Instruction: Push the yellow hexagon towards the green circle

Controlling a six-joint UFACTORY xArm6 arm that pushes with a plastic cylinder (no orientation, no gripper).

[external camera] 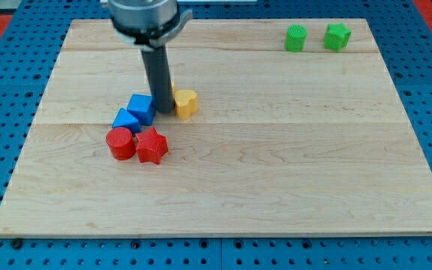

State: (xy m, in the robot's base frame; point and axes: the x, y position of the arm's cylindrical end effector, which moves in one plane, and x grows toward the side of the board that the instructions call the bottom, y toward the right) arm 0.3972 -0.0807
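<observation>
Camera view: a pale wooden board holds every block.
Yellow hexagon block: left of centre, well apart from the green circle block near the view's top right.
My tip: touching the yellow heart's left side, just beside the blue cube.
Grip: none; a bare rod, holding nothing.
Advice: push rightward and upward through the hexagon's centre, steering clear of the green star-shaped block.

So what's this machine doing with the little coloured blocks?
It's a robot arm pushing blocks across a wooden board with a dark rod. My tip sits against the left side of a yellow block, with two blue blocks just left of it and a red cylinder and red star below. The target, a green circle, stands far off at the view's top right beside another green block.
</observation>
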